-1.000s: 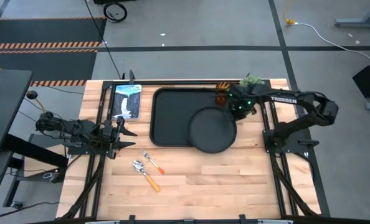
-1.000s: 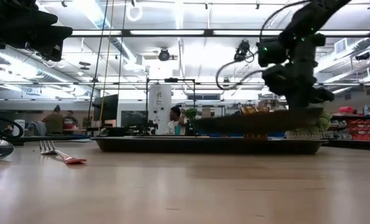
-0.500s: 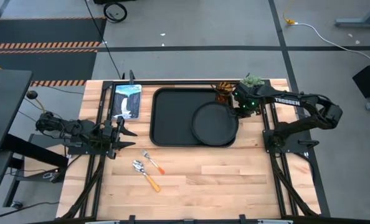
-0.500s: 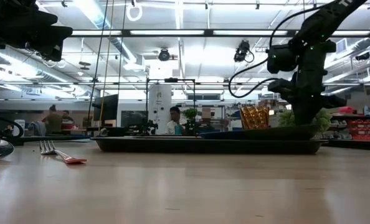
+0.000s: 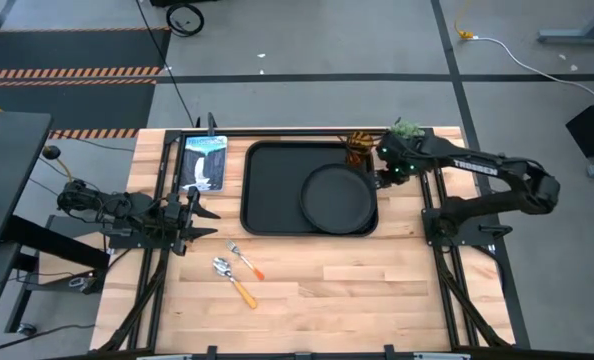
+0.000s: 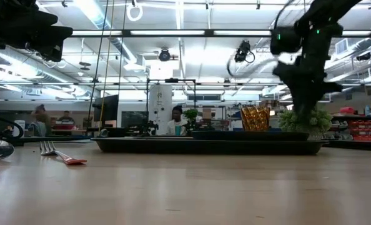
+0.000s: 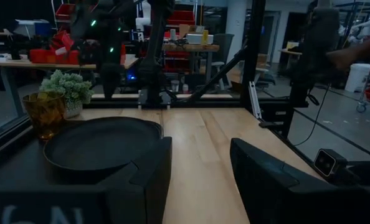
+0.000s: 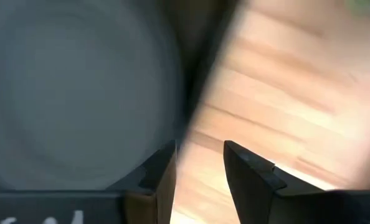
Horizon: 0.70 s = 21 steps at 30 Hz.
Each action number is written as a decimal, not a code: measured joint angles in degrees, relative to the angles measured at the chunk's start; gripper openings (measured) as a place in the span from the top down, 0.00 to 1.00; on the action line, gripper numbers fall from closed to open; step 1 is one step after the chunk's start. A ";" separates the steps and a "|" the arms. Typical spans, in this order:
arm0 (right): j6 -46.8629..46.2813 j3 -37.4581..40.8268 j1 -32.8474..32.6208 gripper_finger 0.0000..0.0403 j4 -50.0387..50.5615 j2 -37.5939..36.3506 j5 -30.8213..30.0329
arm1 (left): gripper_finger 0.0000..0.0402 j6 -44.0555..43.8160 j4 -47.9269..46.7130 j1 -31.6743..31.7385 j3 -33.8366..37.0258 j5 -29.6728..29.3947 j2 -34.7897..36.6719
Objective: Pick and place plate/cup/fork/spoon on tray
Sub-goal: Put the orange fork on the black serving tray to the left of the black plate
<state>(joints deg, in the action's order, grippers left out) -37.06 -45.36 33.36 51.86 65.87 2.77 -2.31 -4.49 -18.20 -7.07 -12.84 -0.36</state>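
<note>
The round black plate lies flat in the right half of the black tray. My right gripper hangs open just over the tray's right rim, beside the plate and touching nothing; its wrist view shows the fingers apart with nothing between them. The amber cup stands in the tray's far right corner. The fork and the spoon lie on the wood near the front left. My left gripper waits open at the table's left edge.
A small green potted plant stands at the far right beside the cup. A blue-and-white packet lies left of the tray. Bare wood stretches along the table's near side. People show in the room behind the table.
My right gripper has lowered the plate from above the tray's near right rim down into the tray, opened, let go and risen. The plate, first lifted and tilted, now lies flat in the tray.
</note>
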 joint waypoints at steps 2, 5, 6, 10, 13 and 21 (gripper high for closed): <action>0.09 -0.82 -4.39 0.65 -3.84 -1.52 -0.58 | 0.57 0.00 0.00 0.01 0.00 0.00 0.00; -0.64 -0.97 -11.62 0.65 -11.77 -2.20 -2.48 | 0.57 0.00 -0.01 0.00 0.00 0.02 0.00; -0.67 -0.97 -13.91 0.65 -14.48 -2.01 -3.36 | 0.57 0.00 -0.02 0.02 0.00 0.00 0.00; 0.63 -0.97 -22.05 0.65 -25.04 0.68 -7.18 | 0.57 0.00 0.00 0.02 0.00 0.02 0.00; 2.36 -0.97 -27.11 0.65 -31.83 3.85 -8.51 | 0.57 0.00 0.00 0.01 0.00 0.00 0.00; 7.94 -1.01 -35.09 0.65 -48.15 14.45 -9.41 | 0.57 0.00 -0.01 0.01 0.00 0.01 0.00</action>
<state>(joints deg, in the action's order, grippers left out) -29.12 -46.37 -1.73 3.71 80.32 -6.63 -2.31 -4.51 -18.19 -7.07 -12.83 -0.36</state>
